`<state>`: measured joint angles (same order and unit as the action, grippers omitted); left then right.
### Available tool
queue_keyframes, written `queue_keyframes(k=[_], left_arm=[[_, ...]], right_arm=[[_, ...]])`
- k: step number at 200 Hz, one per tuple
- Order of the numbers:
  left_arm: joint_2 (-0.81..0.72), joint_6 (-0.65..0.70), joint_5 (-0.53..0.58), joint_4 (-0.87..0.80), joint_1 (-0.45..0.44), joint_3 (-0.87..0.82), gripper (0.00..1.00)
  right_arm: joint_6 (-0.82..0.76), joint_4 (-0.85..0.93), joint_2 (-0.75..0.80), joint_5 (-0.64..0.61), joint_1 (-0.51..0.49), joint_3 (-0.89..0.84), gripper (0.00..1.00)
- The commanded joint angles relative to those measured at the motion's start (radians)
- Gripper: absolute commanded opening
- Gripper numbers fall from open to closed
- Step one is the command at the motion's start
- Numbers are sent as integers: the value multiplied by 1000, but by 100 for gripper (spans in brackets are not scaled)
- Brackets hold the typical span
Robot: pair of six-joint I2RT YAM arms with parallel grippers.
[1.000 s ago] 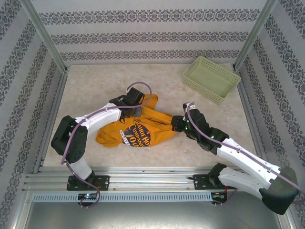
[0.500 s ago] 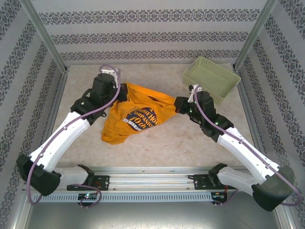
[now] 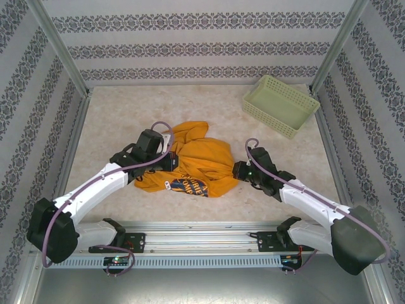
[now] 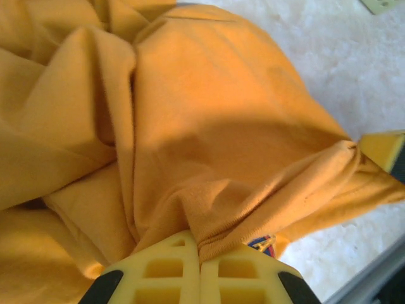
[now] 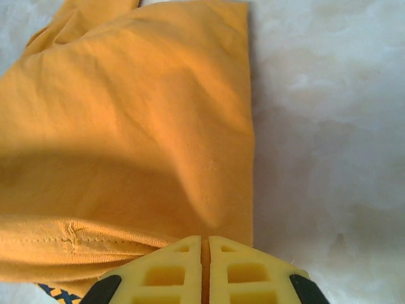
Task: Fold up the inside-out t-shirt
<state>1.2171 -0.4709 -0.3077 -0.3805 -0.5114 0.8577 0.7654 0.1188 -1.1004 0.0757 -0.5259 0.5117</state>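
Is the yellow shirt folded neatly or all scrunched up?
Scrunched up. The t-shirt lies in a wrinkly heap on the table, with deep creases and its print half hidden.

The desk [image 3: 114, 120] has a pale, mottled top, cream with a cloudy, stone-like look, brightly and evenly lit. Wallpapered panels box it in: a back wall [image 3: 202, 47], a left wall [image 3: 25, 95] and a right wall [image 3: 386, 82], all white with bands of dark floral pattern. A slanting aluminium post [image 3: 59, 47] rises at the far left corner. Along the near edge runs a silver slotted rail [image 3: 202, 237], with a grey metal sheet [image 3: 202, 285] below it.
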Motion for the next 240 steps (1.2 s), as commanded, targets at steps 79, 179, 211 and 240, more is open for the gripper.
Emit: queue_keyframes(k=[79,179,211,240], left_arm=[[43,-28,-56,77,-19,118,0],[3,3,-46,6,-27,162,0],[0,9,-42,2,-27,184,0],[6,29,18,-40,-27,226,0]], right_arm=[[-71,-157,58,-182,-371,97,55],[-154,-435,-397,-183,-353,289,69],[-175,-428,-454,-114,-313,348,59],[-204,-385,-448,-82,-320,389,20]])
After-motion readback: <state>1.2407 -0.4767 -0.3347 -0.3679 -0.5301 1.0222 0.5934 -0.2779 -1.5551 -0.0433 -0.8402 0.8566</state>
